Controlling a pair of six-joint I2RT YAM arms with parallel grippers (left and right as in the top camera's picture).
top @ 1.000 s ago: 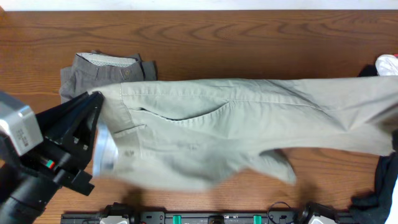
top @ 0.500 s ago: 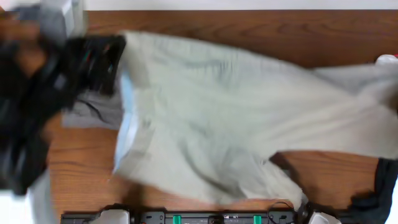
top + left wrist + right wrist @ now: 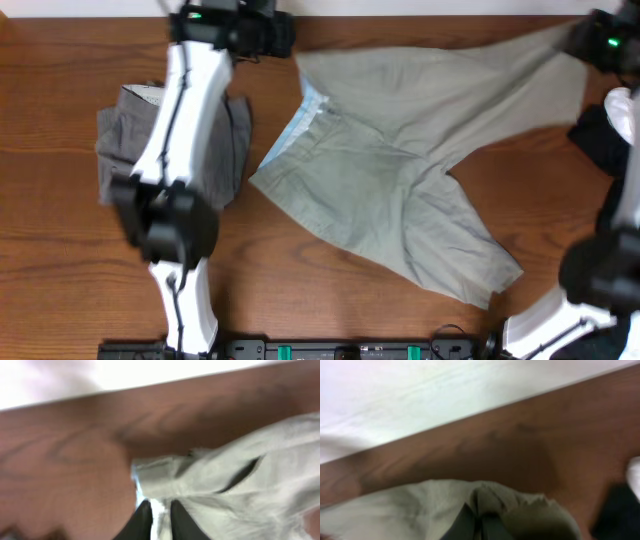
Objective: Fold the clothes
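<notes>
Overhead: khaki shorts (image 3: 390,190) lie along the table's (image 3: 60,250) far edge, left end effector (image 3: 290,48) opening just off the waistband, right end effector (image 3: 573,38) pinching a leg hem. That thin pinch could slip, bunching the cloth.

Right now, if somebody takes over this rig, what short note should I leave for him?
Left gripper: opening, just off the khaki shorts at the waistband corner, on the far side of the table.
Right gripper: shut on the same shorts at a leg end, far right.
The khaki shorts lie spread out, unfolded; the dark grey shorts lie at the left.
Done: no fold visible on the khaki shorts.
Left: fold the khaki shorts.
</notes>
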